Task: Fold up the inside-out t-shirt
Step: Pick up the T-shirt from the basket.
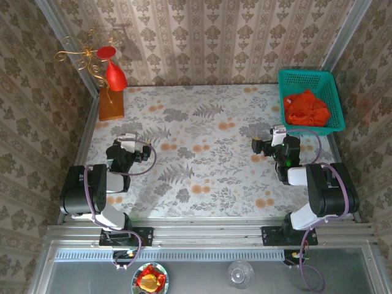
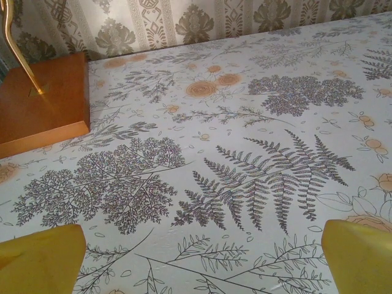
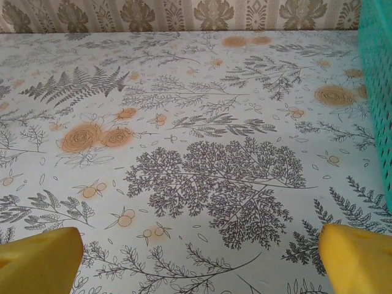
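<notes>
1. Orange-red and all scrunched up, the inside-out t-shirt (image 1: 306, 108) lies in the teal basket (image 1: 305, 73) at the far right corner of the tabletop (image 1: 202, 159).
2. The first job, I think, is to get it out. The right arm (image 1: 321, 190) is nearest, so it should reach up over the basket wall, then come down on top of the heap (not the side, or the basket may slide).
3. It should pinch one thick bunch of cloth, lift slowly, and lay the shirt on the bare flowery middle, where both arms can reach.
4. The right arm is bent low near the basket and points at the back wall. Its jaws are wide open with nothing in them. The yellow fingertips (image 3: 37, 260) are far apart over bare tabletop.
5. The left arm (image 1: 92, 190) sits folded the same way on the other side, well apart from the shirt. Its jaws are wide open too and hold nothing.
</notes>
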Controlling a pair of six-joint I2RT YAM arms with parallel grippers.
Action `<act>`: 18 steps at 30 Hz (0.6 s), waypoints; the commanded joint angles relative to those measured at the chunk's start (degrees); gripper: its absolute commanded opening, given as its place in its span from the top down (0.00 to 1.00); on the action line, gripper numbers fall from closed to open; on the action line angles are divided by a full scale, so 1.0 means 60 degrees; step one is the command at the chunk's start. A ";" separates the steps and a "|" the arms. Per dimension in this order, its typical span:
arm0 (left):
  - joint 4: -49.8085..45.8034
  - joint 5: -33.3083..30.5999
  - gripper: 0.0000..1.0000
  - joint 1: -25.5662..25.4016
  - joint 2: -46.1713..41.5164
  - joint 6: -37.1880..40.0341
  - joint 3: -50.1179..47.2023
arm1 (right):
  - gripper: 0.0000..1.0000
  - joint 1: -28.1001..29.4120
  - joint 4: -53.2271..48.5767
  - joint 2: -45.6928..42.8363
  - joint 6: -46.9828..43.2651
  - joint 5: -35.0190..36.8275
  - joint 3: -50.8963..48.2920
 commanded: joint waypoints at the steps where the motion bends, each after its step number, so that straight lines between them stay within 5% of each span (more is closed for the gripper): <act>1: 0.0370 0.0225 0.00 0.0019 0.0012 0.0237 -0.0016 | 0.00 0.0037 0.0328 -0.0051 -0.0119 0.0047 -0.0103; 18: -0.0863 0.0038 0.00 0.0173 -0.0009 -0.0033 0.0646 | 0.00 0.0022 0.0240 -0.0053 -0.0089 0.0032 -0.0059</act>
